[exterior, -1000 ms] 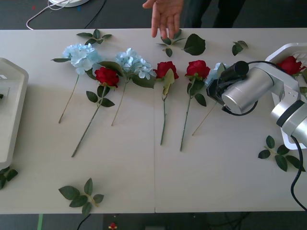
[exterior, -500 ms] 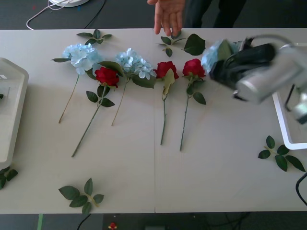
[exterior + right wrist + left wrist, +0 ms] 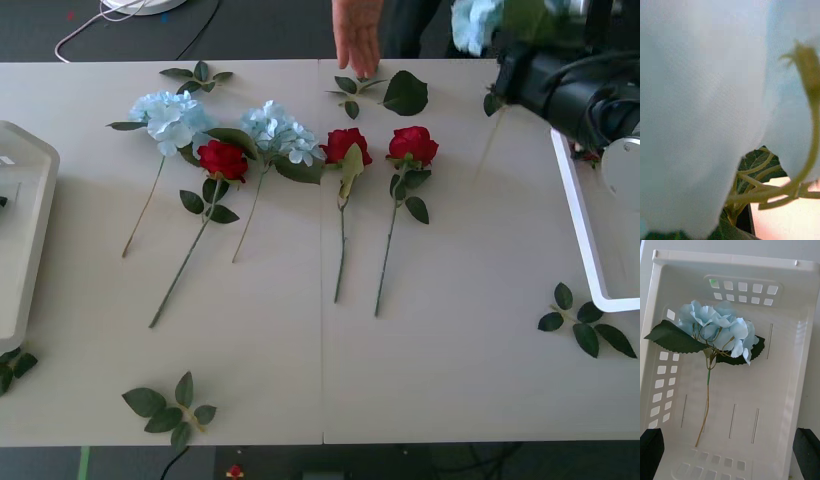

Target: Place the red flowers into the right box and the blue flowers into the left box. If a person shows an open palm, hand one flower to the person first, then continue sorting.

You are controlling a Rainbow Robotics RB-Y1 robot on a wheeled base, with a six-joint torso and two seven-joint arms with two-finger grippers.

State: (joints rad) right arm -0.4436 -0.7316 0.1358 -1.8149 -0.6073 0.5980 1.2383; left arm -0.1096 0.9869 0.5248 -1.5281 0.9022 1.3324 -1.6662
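Right gripper (image 3: pixel 515 70): raised at the far right of the table, gripping a blue flower (image 3: pixel 475 22) whose stem hangs down; in the right wrist view pale petals (image 3: pixel 700 112) press against the lens.
Left gripper (image 3: pixel 730 450): black fingers (image 3: pixel 650 450) spread open above the left box (image 3: pixel 801 352), where a blue flower (image 3: pixel 720 328) lies inside.
Near table: loose leaf sprig (image 3: pixel 170 405).
Mid table: three red flowers (image 3: pixel 222 160) and two blue flowers (image 3: pixel 170 115) lying in a row.
Left box edge (image 3: pixel 25 230): at the table's left side.
Right box (image 3: pixel 585 230): at the right side.
Far edge: person's hand (image 3: pixel 357 35), fingers pointing down over the table.
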